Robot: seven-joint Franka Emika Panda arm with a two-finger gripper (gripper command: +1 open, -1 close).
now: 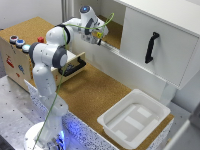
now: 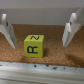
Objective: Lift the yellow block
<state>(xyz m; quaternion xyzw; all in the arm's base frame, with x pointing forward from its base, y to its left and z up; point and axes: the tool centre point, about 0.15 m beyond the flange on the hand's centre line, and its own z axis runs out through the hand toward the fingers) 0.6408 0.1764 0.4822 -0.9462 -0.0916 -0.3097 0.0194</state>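
Note:
The yellow block [image 2: 33, 46] is a small cube with black letters on its faces, resting on a cork surface in the wrist view. My gripper [image 2: 38, 44] is open, with one finger on each side of the block and a gap between each finger and the cube. In the exterior view the gripper [image 1: 100, 38] reaches into the open cabinet shelf [image 1: 114, 31]. There I can make out a small yellow patch of the block at the hand.
A white cabinet door [image 1: 155, 47] with a black handle is shut beside the shelf. A white tray [image 1: 134, 117] sits on the cork table at the exterior view's right. A wooden box [image 1: 20, 55] with an open drawer [image 1: 75, 65] stands at the left.

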